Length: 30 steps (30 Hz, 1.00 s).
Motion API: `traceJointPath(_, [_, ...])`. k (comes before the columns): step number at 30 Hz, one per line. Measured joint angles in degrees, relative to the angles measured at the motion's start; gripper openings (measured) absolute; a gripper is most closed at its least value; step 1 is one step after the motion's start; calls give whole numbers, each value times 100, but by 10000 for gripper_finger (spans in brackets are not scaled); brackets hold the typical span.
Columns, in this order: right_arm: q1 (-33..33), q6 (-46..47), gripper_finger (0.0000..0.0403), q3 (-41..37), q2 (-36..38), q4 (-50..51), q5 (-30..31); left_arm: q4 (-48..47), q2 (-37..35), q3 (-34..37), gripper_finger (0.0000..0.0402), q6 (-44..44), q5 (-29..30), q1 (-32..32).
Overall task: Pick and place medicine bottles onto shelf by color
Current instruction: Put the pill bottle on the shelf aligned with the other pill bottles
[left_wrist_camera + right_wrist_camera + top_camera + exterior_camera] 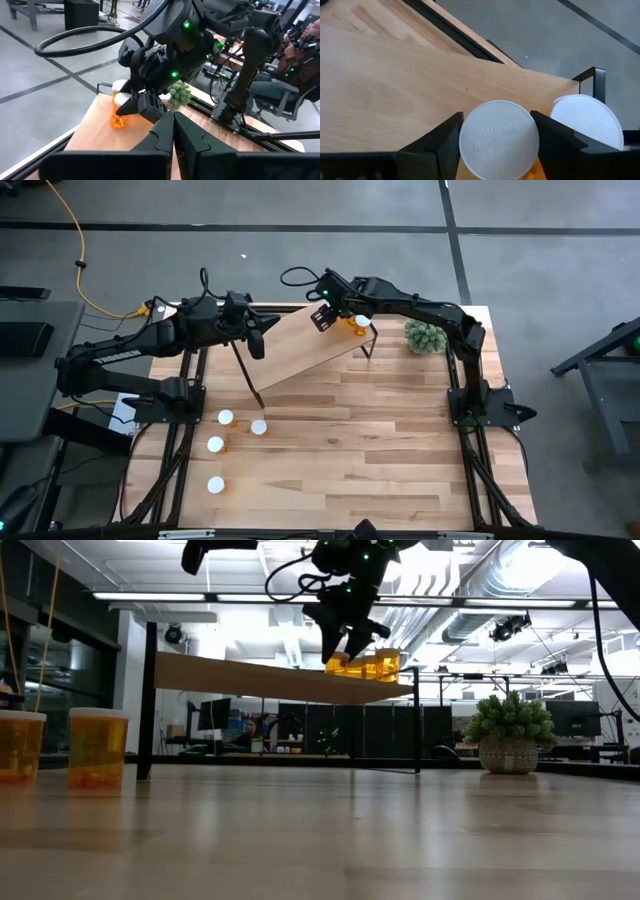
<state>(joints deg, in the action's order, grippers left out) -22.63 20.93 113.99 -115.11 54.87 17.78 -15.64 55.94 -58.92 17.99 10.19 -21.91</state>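
White-capped bottle (499, 140) stands upright between the right tool's (497, 145) fingers; left tool (173, 131) closed.

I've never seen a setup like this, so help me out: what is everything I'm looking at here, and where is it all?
Medicine bottles on the table: four, orange with white caps, standing near the table's left side, in front of the shelf.
Medicine bottles on the shelf: at least three, orange with white caps, side by side at the shelf's right end.
Shelf: one, light wood on thin black legs, across the back of the table.
Plant: one, fuzzy green, in a pale pot, back right of the table.
Table: one, light wood with black frame rails.
Person: one, seated far behind the table.
Left gripper: shut, empty, by the shelf's left end.
Right gripper: fingers either side of one shelf bottle's cap.
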Motion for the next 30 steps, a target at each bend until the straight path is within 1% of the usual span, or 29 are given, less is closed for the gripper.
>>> traceJointPath(8, [0, -34, 210, 0, 0, 2, -23, 0, 0, 0, 0, -6, -15, 0])
traceJointPath(21, [0, -46, 242, 0, 0, -37, -12, 0, 0, 0, 0, -4, -46, 0])
traceJointPath(25, [0, -46, 245, 0, 0, -319, 120, 0, 0, 0, 0, -12, -120, 0])
traceJointPath(30, [0, -182, 245, 0, 66, -776, 108, 0, -1, 0, 0, -134, -118, 0])
